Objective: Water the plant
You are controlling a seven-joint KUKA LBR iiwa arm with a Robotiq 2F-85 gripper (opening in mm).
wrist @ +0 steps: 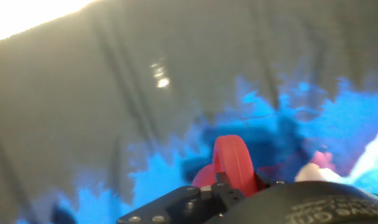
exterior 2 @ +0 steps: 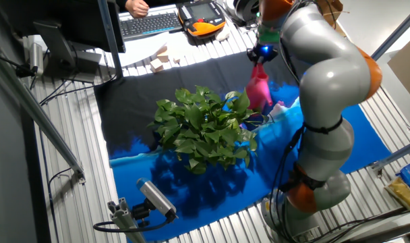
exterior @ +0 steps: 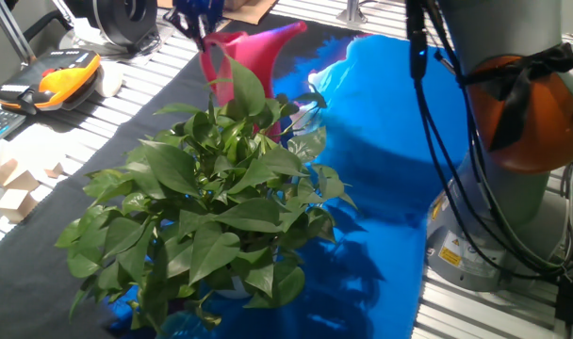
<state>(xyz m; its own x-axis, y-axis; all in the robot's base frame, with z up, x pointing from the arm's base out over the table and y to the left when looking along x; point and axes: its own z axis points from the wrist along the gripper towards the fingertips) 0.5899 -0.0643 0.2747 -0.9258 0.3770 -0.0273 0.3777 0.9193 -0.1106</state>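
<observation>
Glossy green, heart-leaved bushy plant (exterior: pixel 206 207) fills the foreground of one fixed view, standing on a rippled blue cloth (exterior: pixel 381 179) that meets a dark cloth (exterior: pixel 117 122) on the slatted worktop (exterior: pixel 41 141). Just behind the foliage, a pink plastic watering can (exterior: pixel 253 52) hangs tilted, spout up and to the right, its lower body hidden by leaves. The black end effector (exterior: pixel 200 21) is opening around the can's handle from above. From the other fixed view, the grey and orange arm (exterior 2: pixel 319 74) arches over the cloth, and the can (exterior 2: pixel 260 89) hangs just beside the plant (exterior 2: pixel 203 128) on its far right. That view also shows a keyboard (exterior 2: pixel 150 23) and orange pendant (exterior 2: pixel 201 17) at the worktop's far edge, plus a camera (exterior 2: pixel 154 197) in front. The hand view shows the curved red-pink handle (wrist: pixel 234 163) rising between the fingers (wrist: pixel 176 202), with the cloths blurred beyond.
</observation>
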